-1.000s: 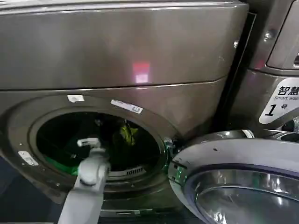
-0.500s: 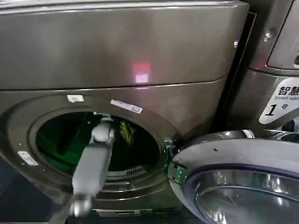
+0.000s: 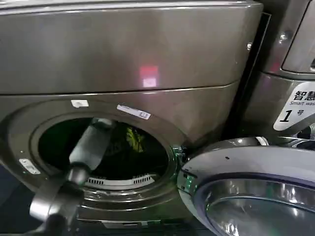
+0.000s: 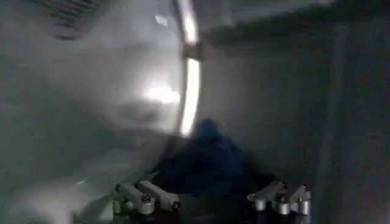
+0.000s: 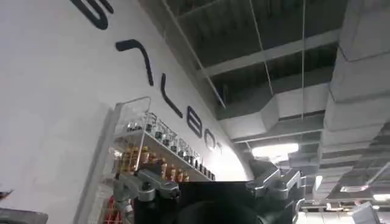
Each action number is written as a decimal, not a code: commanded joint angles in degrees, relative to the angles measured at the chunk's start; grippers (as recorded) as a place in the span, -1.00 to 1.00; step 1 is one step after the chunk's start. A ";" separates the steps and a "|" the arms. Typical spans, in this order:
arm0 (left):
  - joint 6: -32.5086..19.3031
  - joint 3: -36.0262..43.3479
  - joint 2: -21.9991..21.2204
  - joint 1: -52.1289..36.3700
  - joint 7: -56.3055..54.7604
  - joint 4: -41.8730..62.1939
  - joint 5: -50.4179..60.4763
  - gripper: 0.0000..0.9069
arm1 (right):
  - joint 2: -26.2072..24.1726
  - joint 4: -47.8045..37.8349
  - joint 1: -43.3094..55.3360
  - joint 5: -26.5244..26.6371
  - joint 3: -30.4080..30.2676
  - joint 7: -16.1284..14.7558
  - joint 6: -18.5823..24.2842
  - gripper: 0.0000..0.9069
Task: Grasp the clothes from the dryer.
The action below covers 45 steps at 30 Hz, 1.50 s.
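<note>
One dryer (image 3: 147, 59) fills the scene, its round glass door (image 3: 246, 191) swung out at the near right. Through the porthole, the clothes (image 3: 134, 140) lie far inside the drum: a yellow-green piece showing from the head, a dark blue heap (image 4: 210, 155) ahead of the left gripper (image 4: 210, 204), whose fingers stand spread and empty. To do this well, it should push deeper, straddle the heap's crest, then clench. The right gripper (image 5: 207, 189) is parked, spread, facing a ceiling.
</note>
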 commanded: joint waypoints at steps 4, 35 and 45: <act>-2.53 7.86 1.56 -5.52 13.41 10.50 15.83 1.00 | 0.31 1.34 -0.08 -0.16 -0.28 -0.07 0.05 1.00; 1.11 14.98 -1.42 -6.48 8.32 19.04 0.59 -0.95 | -0.11 1.11 -0.21 -0.83 -0.81 -0.05 0.53 1.00; -1.02 16.81 -1.66 -7.81 10.31 19.52 -1.92 -1.00 | 0.06 1.20 -0.06 -1.02 -1.01 -0.04 0.51 1.00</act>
